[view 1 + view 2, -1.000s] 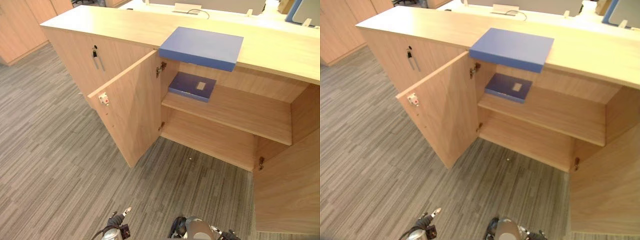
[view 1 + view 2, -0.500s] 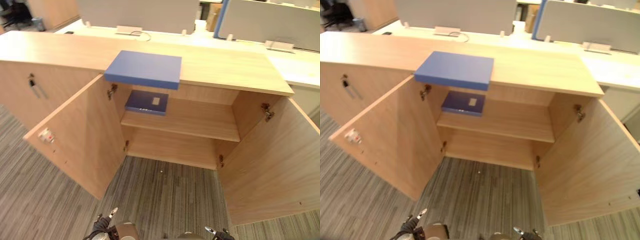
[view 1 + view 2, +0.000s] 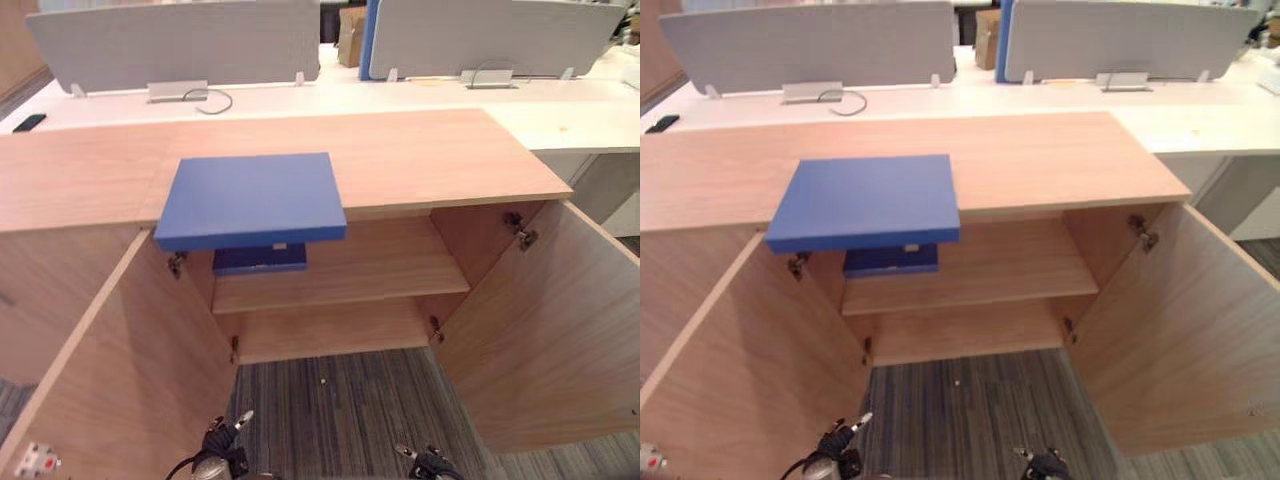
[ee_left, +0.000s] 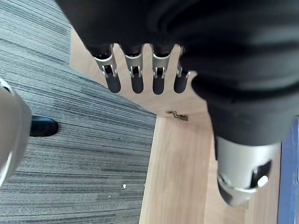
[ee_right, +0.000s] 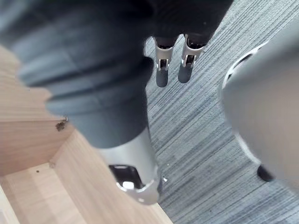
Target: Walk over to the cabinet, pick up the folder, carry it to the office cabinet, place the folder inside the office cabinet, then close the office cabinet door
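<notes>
On upper shelf point(image 3: 390, 272): blue folder point(image 3: 250, 262), white label point(image 3: 281, 246) unreadable, below blue box point(image 3: 250, 198).

Held low before the cabinet point(image 3: 430, 160), well apart: left hand point(image 3: 222, 448) and right hand point(image 3: 424, 462), fingers point(image 4: 136, 80) straight, grasping nothing.

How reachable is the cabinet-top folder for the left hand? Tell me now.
Probably yes: the folder overhangs the cabinet's front edge with nothing on it, though the left hand hangs low by the open left door.
</notes>
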Robot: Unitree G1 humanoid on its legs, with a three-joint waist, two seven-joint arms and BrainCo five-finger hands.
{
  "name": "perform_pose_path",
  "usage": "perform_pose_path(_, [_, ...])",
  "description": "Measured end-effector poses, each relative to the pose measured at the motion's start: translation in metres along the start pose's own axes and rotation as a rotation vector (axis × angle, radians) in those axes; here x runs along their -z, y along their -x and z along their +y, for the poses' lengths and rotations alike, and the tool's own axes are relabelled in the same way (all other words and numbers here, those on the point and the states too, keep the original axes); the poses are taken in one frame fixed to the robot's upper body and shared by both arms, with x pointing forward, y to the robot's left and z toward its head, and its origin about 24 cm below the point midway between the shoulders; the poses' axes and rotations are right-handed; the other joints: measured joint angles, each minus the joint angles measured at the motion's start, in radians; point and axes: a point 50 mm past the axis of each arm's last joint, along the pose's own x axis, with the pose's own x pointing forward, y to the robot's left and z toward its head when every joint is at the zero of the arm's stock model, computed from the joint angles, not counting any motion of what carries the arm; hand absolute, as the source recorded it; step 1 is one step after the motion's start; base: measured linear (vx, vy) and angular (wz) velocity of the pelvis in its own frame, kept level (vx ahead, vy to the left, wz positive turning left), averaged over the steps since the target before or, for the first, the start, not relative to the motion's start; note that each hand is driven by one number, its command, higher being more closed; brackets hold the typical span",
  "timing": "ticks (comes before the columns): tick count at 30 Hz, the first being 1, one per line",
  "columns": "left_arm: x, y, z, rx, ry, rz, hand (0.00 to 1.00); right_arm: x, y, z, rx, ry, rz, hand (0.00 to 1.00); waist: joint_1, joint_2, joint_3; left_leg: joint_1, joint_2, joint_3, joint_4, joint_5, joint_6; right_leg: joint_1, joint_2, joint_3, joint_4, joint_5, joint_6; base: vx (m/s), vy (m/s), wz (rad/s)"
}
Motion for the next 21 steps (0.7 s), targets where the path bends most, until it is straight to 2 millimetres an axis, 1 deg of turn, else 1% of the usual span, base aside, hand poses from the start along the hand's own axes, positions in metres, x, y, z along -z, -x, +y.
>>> perform_pose_path(1, [0.002,0.0,0.001,0.008,-0.009,0.005,0.0,0.0,0.0,-0.003,0.007,0.003,-0.001,0.0,-0.013,0.004,0.005,0.031,0.0,-0.008,-0.019,-0.007,0.01,-0.052,-0.026,0.0,0.133,-0.003,-0.008,0.14,0.047,0.09])
perform_pose_path(2, [0.003,0.001,0.001,0.011,-0.013,0.009,0.0,-0.001,0.0,-0.004,0.006,0.011,-0.003,0.0,-0.02,0.007,0.006,0.043,0.005,-0.019,-0.027,-0.008,0.011,-0.096,-0.032,0.002,0.198,-0.062,-0.003,0.11,0.026,0.15])
perform_pose_path(3, [0.003,0.001,0.001,0.013,-0.012,0.009,0.0,-0.002,0.0,-0.005,0.006,0.019,-0.008,0.0,-0.022,0.011,0.009,0.045,0.01,-0.026,-0.028,-0.008,0.011,-0.116,-0.03,0.004,0.206,-0.088,-0.004,0.1,-0.018,0.24])
perform_pose_path(4, [0.004,0.001,0.0,0.016,-0.008,0.012,0.0,-0.002,0.0,-0.008,0.011,0.025,-0.014,0.0,-0.029,0.017,0.013,0.046,0.023,-0.041,-0.027,-0.008,0.01,-0.147,-0.015,0.025,0.176,-0.125,-0.003,0.06,-0.099,0.35])
perform_pose_path(5, [0.004,0.001,0.0,0.015,-0.004,0.013,0.0,-0.001,0.0,-0.008,0.011,0.026,-0.014,0.0,-0.036,0.018,0.013,0.045,0.032,-0.058,-0.025,-0.012,0.002,-0.162,0.003,0.067,0.091,-0.129,-0.001,0.08,-0.175,0.42])
perform_pose_path(6, [0.003,0.001,0.0,0.015,0.019,0.008,0.0,0.001,0.001,-0.008,0.007,0.041,-0.008,0.0,-0.034,0.007,0.012,0.044,0.03,-0.071,-0.019,-0.027,-0.027,-0.16,0.017,0.126,-0.052,-0.088,-0.001,0.06,-0.203,0.33])
perform_pose_path(7, [0.001,0.0,0.003,0.01,0.028,0.0,0.0,0.004,0.001,-0.006,0.0,0.052,-0.003,0.0,-0.032,-0.013,0.01,0.04,0.016,-0.079,-0.015,-0.034,-0.042,-0.153,0.015,0.168,-0.111,-0.071,0.018,0.04,-0.18,0.25])
perform_pose_path(8, [0.002,0.0,0.002,0.009,0.043,0.006,0.0,0.006,0.001,-0.007,0.0,0.058,0.004,0.0,-0.033,-0.019,0.007,0.034,0.016,-0.091,-0.009,-0.042,-0.054,-0.127,0.022,0.192,-0.14,-0.1,0.046,0.06,-0.224,0.19])
perform_pose_path(9, [0.006,0.003,-0.008,0.03,0.081,0.016,0.0,0.002,0.0,-0.014,0.016,0.064,-0.007,0.0,-0.033,0.029,-0.005,0.025,0.049,-0.106,-0.006,-0.044,-0.06,-0.116,0.056,0.171,-0.189,-0.094,0.032,0.06,-0.176,0.18])
perform_pose_path(10, [0.008,0.004,-0.012,0.04,0.1,0.021,0.0,0.0,0.0,-0.016,0.02,0.066,-0.012,0.0,-0.034,0.041,-0.005,0.027,0.063,-0.11,-0.012,-0.043,-0.063,-0.111,0.067,0.157,-0.199,-0.091,0.027,0.1,-0.257,0.2])
perform_pose_path(11, [0.009,0.005,-0.017,0.051,0.127,0.025,0.0,-0.001,0.0,-0.017,0.022,0.069,-0.014,0.0,-0.034,0.048,-0.006,0.03,0.088,-0.117,-0.025,-0.035,-0.075,-0.098,0.09,0.14,-0.215,-0.088,0.022,0.07,-0.209,0.26])
perform_pose_path(12, [0.008,0.005,-0.021,0.068,0.152,0.023,0.0,0.0,0.0,-0.016,0.019,0.073,-0.01,0.0,-0.032,0.046,-0.008,0.029,0.111,-0.131,-0.036,-0.028,-0.089,-0.084,0.113,0.124,-0.241,-0.08,0.01,0.09,-0.245,0.26])
perform_pose_path(14, [0.007,0.005,-0.026,0.09,0.195,0.024,0.0,0.001,0.0,-0.013,0.006,0.101,-0.009,0.0,-0.033,0.042,-0.012,0.03,0.137,-0.141,-0.061,-0.016,-0.111,-0.059,0.137,0.1,-0.285,-0.065,-0.003,0.08,-0.117,0.19])
perform_pose_path(16, [0.007,0.006,-0.03,0.107,0.23,0.031,0.0,0.002,0.0,-0.013,0.002,0.108,-0.006,0.0,-0.033,0.043,-0.016,0.032,0.149,-0.148,-0.074,-0.011,-0.118,-0.038,0.153,0.085,-0.325,-0.045,-0.003,0.11,-0.027,0.14])
perform_pose_path(17, [0.008,0.006,-0.031,0.114,0.262,0.038,0.0,0.003,0.0,-0.014,0.003,0.108,-0.001,0.0,-0.034,0.047,-0.023,0.033,0.151,-0.153,-0.078,-0.01,-0.119,-0.019,0.156,0.079,-0.357,-0.032,-0.002,0.09,0.026,0.13])
perform_pose_path(19, [0.009,0.006,-0.034,0.128,0.322,0.05,0.0,0.005,0.001,-0.015,0.005,0.108,0.006,0.0,-0.034,0.047,-0.031,0.037,0.145,-0.16,-0.08,-0.01,-0.119,0.014,0.156,0.073,-0.409,-0.011,0.006,0.08,0.078,0.15])
perform_pose_path(21, [0.006,0.007,-0.036,0.152,0.369,0.043,0.0,0.007,0.001,-0.016,0.005,0.108,0.014,0.0,-0.033,0.043,-0.035,0.047,0.134,-0.165,-0.084,-0.009,-0.118,0.057,0.148,0.053,-0.468,0.014,0.016,0.06,0.115,0.2])
